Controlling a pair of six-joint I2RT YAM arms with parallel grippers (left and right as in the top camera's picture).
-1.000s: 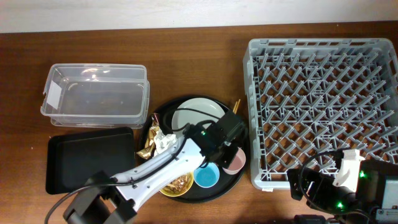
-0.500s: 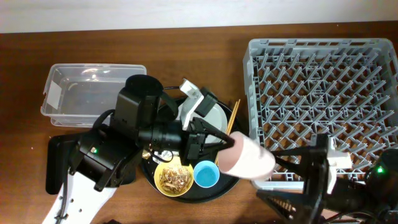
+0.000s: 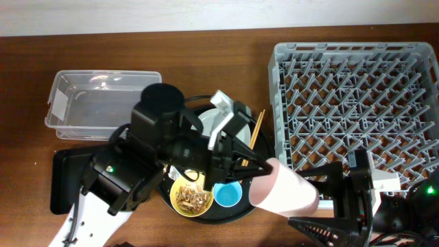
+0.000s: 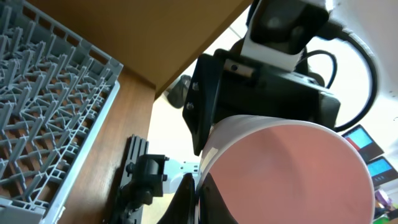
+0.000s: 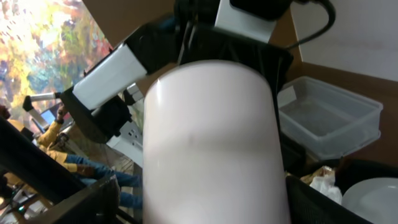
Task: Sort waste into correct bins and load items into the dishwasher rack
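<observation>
- The pink cup point(image 3: 285, 192) is up in the air, between the round tray point(image 3: 223, 214) and the near-left corner of the rack point(image 3: 278, 123); it is not yet over the pegs.
- The left gripper point(image 3: 260, 168) pinches its rim, one finger inside the cup in the left wrist view.
- The right gripper point(image 3: 312, 202) is spread wide, a finger on either side of the cup; I cannot tell whether either touches it. This looks like a handover or a carry to the rack.
- The rack holds nothing, so no item is loaded.
- On the round tray sit the blue cup point(image 3: 228, 194), the yellow bowl point(image 3: 192, 214) with scraps point(image 3: 193, 197) in it, the plate point(image 3: 214, 127) and, at the right edge, the chopsticks point(image 3: 257, 127).
- The tub point(image 3: 103, 74) and the black tray point(image 3: 65, 178) show no waste inside.
- The napkin and wrapper are hidden under the left arm in the overhead view.
- By my reading, nearly everything is left: one cup is in transit, four items and all the waste are unsorted.
</observation>
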